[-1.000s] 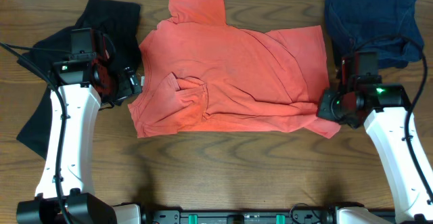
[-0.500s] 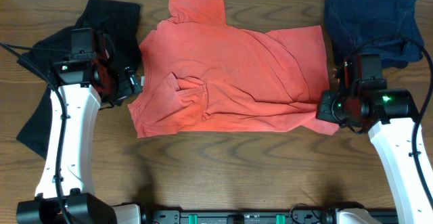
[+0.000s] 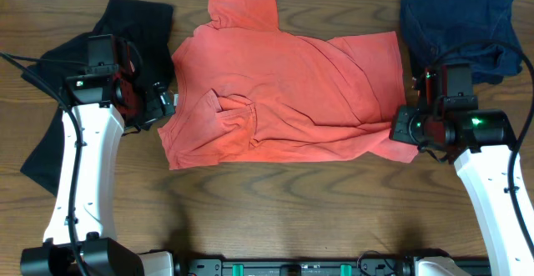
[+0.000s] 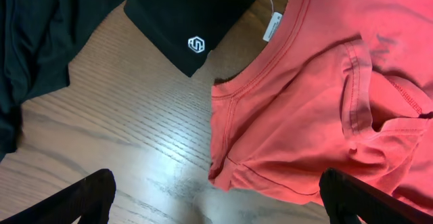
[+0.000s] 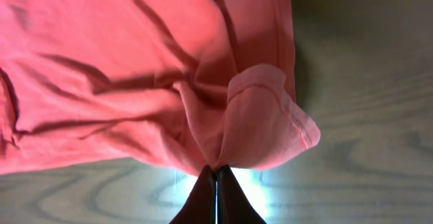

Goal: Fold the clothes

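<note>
Coral shirt (image 3: 284, 92) lies spread and rumpled on the middle of the table (image 3: 275, 209), between the black garment (image 3: 133, 26) at the left and the navy one (image 3: 455, 22) at the right; only the overhead shows the navy one. The right wrist view shows the right gripper (image 5: 216, 183) clenched on a fold at the shirt's corner. The left wrist view shows the left gripper (image 4: 216, 204) spread wide, holding nothing, above the collar, plus 1 white logo (image 4: 196, 45) and a neck label (image 4: 272, 26).
</note>
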`<state>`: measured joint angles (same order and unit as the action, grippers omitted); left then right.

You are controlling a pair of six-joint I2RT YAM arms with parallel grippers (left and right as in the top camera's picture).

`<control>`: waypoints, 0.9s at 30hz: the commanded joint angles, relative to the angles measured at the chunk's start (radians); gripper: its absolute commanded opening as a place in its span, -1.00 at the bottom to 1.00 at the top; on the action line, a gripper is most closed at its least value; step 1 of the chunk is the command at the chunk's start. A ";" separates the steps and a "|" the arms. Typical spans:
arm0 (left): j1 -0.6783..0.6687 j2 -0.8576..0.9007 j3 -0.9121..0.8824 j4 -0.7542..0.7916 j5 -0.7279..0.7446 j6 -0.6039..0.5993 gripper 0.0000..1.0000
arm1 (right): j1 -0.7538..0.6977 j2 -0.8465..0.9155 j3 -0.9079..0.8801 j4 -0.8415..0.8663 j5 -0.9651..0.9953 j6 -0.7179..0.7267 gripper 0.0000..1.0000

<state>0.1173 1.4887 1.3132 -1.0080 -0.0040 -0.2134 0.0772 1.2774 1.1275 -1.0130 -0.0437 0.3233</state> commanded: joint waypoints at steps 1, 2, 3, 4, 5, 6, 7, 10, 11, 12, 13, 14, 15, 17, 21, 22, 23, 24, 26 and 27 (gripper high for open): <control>0.002 0.008 0.000 0.002 -0.008 -0.005 0.96 | 0.008 0.017 0.021 0.027 0.041 -0.022 -0.97; 0.002 0.008 0.000 0.002 -0.008 -0.005 0.96 | 0.007 0.024 0.021 0.046 0.040 -0.034 -0.97; 0.002 0.008 0.000 0.002 -0.008 -0.005 0.96 | 0.007 0.032 0.021 0.062 0.042 -0.038 -0.97; 0.002 0.008 0.000 0.002 -0.008 -0.005 0.96 | 0.007 0.044 0.021 0.084 0.044 -0.041 -0.97; 0.002 0.008 0.000 0.002 -0.008 -0.005 0.96 | 0.007 0.055 0.021 0.102 0.048 -0.042 -0.97; 0.002 0.008 0.000 0.002 -0.008 -0.006 0.96 | 0.006 0.068 0.021 0.119 0.053 -0.042 -0.97; 0.002 0.008 0.000 0.002 -0.008 -0.005 0.96 | 0.003 0.085 0.021 0.138 0.055 -0.047 -0.97; 0.002 0.008 0.000 0.002 -0.008 -0.005 0.96 | -0.009 0.144 0.021 0.192 0.055 -0.053 -0.97; 0.002 0.008 0.000 0.002 -0.008 -0.005 0.96 | -0.011 0.167 0.021 0.210 0.055 -0.060 -0.97; 0.002 0.008 0.000 0.003 -0.008 -0.005 0.96 | -0.013 0.189 0.021 0.224 0.055 -0.060 -0.97; 0.002 0.008 0.000 0.004 -0.008 -0.005 0.96 | -0.014 0.212 0.021 0.238 0.055 -0.060 -0.97; 0.002 0.008 0.000 0.005 -0.008 -0.006 0.96 | -0.013 0.242 0.021 0.256 0.055 -0.063 -0.97; 0.002 0.008 0.000 0.006 -0.008 -0.005 0.96 | -0.013 0.267 0.021 0.272 0.055 -0.064 -0.98; 0.002 0.008 0.000 0.008 -0.008 -0.005 0.96 | -0.016 0.312 0.021 0.298 0.055 -0.064 -0.97; 0.002 0.008 0.000 0.014 -0.008 -0.005 0.96 | -0.036 0.393 0.021 0.345 0.055 -0.067 -0.97; 0.002 0.008 0.000 0.015 -0.008 -0.005 0.96 | -0.043 0.407 0.021 0.351 0.055 -0.067 -0.97; 0.002 0.008 0.000 0.016 -0.008 -0.005 0.96 | -0.053 0.421 0.021 0.356 0.055 -0.067 -0.97; 0.002 0.008 0.000 0.016 -0.008 -0.005 0.96 | -0.062 0.431 0.021 0.356 0.055 -0.067 -0.98; 0.002 0.008 -0.003 0.021 -0.008 -0.005 0.96 | -0.081 0.446 0.021 0.349 0.053 -0.068 -0.97; 0.002 0.008 -0.006 0.024 -0.008 -0.005 0.96 | -0.087 0.449 0.021 0.346 0.049 -0.076 -0.97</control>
<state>0.1173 1.4887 1.3132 -0.9871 -0.0036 -0.2134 0.0143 1.7142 1.1305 -0.6628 -0.0017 0.2726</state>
